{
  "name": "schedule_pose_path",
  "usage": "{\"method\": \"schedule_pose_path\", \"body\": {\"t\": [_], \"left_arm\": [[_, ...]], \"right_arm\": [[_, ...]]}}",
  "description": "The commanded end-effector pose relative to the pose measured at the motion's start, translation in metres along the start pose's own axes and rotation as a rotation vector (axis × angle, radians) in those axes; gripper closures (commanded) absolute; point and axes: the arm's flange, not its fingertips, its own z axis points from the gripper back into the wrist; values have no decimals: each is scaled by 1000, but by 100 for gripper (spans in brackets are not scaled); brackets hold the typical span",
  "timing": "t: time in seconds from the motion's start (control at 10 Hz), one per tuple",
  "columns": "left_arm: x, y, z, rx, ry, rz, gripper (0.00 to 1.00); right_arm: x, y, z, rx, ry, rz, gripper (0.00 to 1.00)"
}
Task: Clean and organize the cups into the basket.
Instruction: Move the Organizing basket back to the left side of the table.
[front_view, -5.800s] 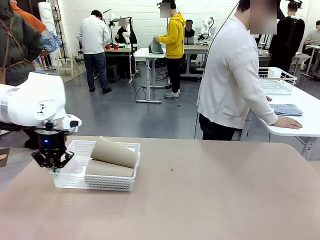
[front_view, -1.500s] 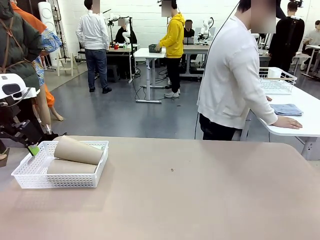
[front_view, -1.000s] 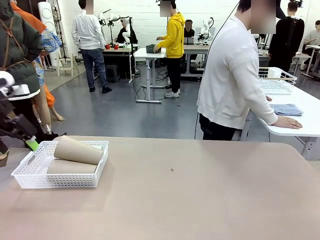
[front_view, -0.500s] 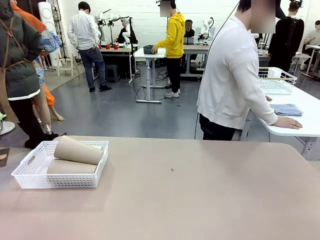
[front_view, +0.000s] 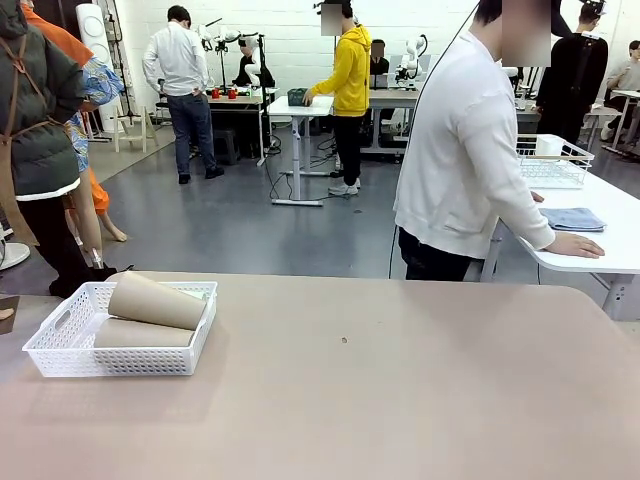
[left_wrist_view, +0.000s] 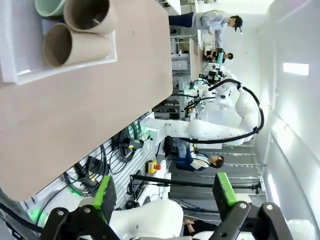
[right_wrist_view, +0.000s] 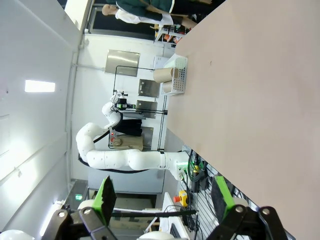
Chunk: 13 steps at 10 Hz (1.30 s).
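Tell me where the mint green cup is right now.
The mint green cup lies inside the white basket at the table's left end in the front view, tucked beside the two tan cups; the left wrist view shows its open mouth next to theirs.

front cam sits low on the robot's side, looking across the table (front_view: 400, 380) at the room; both wrist cams are pulled way back, rolled sideways, looking along the tabletop; all three catch the basket (front_view: 120, 345) (left_wrist_view: 60, 62) (right_wrist_view: 177, 75), closest from the left wrist
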Motion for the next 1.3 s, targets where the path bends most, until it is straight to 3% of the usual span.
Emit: {"method": "schedule_pose_path", "body": {"t": [0.0,0.3,0.7,1.1,1.2], "left_arm": [[7,12,31,-12,-2,-33,0],[-2,6,36,8,3,-103,0],[-11,-30,19,95,9,-232,0],[-17,-38,18,81,-70,-265,0],[-10,-42,25,81,-17,-231,0]], "right_arm": [[-2,1,-2,-1,5,2,0],[-2,1,-2,-1,5,2,0],[-2,1,-2,-1,5,2,0],[-2,1,-2,-1,5,2,0],[-2,1,-2,-1,5,2,0]]}}
